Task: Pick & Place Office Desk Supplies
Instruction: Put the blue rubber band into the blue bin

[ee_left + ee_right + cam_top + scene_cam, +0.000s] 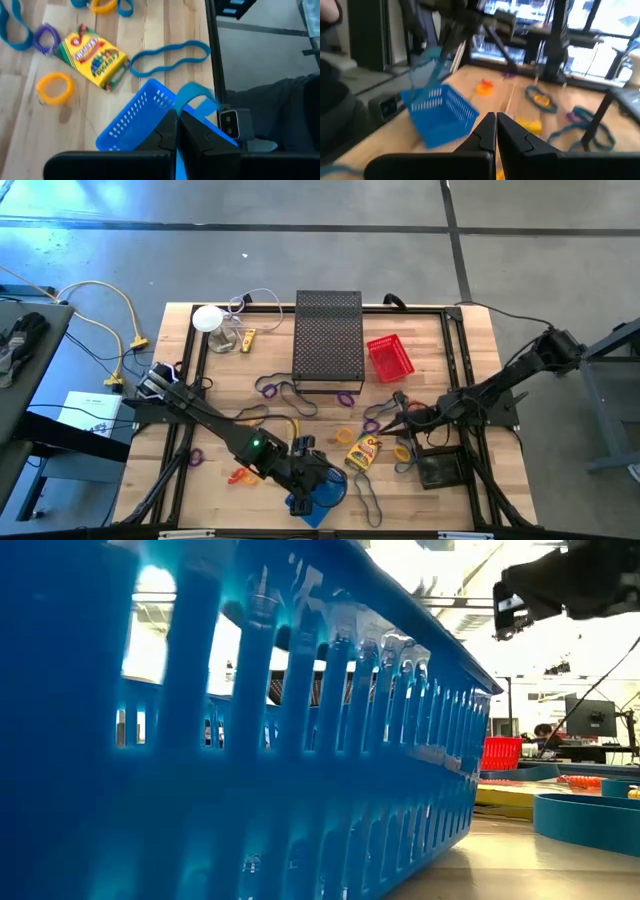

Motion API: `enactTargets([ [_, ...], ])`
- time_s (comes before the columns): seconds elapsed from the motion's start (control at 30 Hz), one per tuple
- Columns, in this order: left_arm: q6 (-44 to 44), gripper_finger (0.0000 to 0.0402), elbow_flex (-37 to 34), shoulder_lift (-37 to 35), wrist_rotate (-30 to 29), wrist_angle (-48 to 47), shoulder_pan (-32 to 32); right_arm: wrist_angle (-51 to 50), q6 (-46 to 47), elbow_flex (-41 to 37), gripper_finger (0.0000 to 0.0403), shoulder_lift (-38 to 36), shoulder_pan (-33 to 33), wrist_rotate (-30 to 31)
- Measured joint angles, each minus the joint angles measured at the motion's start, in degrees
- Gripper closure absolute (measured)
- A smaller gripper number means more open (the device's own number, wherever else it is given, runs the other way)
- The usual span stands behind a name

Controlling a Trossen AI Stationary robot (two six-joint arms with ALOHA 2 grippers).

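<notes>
My left gripper (177,125) hangs over a blue slotted basket (132,125) at the table's near edge (315,498), shut on a blue rubber band (195,95). My right gripper (496,131) is shut and empty, raised above the table right of centre (397,420), near a purple loop (372,425). A yellow-and-red crayon packet (92,57) lies flat between the two grippers (365,452). Loose loops lie flat around it: a blue one (170,55), a yellow one (55,87) and a purple one (45,37). My left gripper pinches the blue rubber band (186,102) between its two fingers, coming from above and slanting down. The band hangs slack below the fingers (427,65), above the basket's open top (440,112). Whether its lower end touches the basket's rim, I cannot tell.
A tall black mesh box (328,340) stands at the table's far middle, with a red basket (390,355) to its right. A white round object with a cable (208,318) sits at the far left. A dark flat item (440,470) lies under the right arm. More loops are scattered about.
</notes>
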Motion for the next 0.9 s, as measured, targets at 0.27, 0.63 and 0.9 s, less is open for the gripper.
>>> enactTargets([
  [0.27, -6.4, 0.0401, -0.02, 1.11, -2.41, -2.26, 0.26, 12.07, -0.65, 0.0, 0.0401, 9.79, 5.5, 7.87],
  [0.63, -10.98, 0.0401, -0.28, 3.78, -3.09, -4.34, 0.09, 24.72, -4.06, 0.15, 0.0401, 15.7, 9.85, 13.01],
  [0.9, -13.31, 0.0401, -0.26, 7.59, 1.91, -4.88, 0.29, 23.67, -2.95, 1.79, 0.0401, 15.74, 12.16, 16.7],
])
